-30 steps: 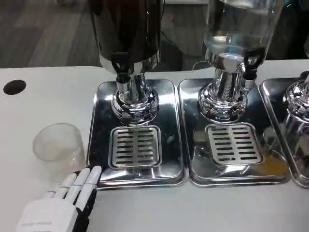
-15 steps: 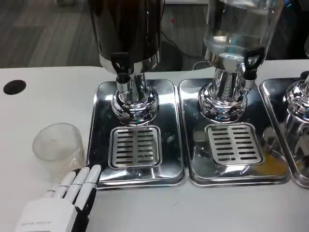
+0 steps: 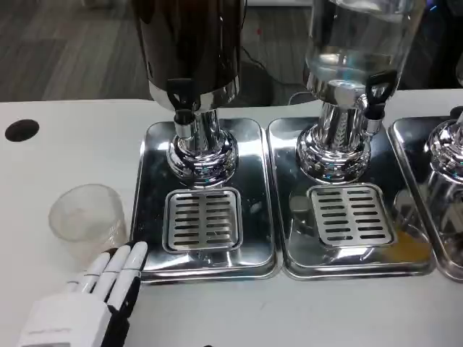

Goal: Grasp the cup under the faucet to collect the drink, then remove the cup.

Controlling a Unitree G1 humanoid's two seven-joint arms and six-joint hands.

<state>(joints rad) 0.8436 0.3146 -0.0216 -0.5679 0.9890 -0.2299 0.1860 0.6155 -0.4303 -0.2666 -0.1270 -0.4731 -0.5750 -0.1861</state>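
Cup (image 3: 87,219) is standing empty on the white table (image 3: 58,144), just left of the steel drip tray (image 3: 204,195). Left hand (image 3: 83,303) is held up beside it, fingers (image 3: 116,264) straight, together, holding nothing. Advisable: wrap the wall gently; thin plastic likely deforming.

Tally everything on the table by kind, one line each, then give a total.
Drink dispensers: 3 (dark, clear, one at the right edge)
Steel drip trays: 3 ()
Clear plastic cup: 1
Total: 7
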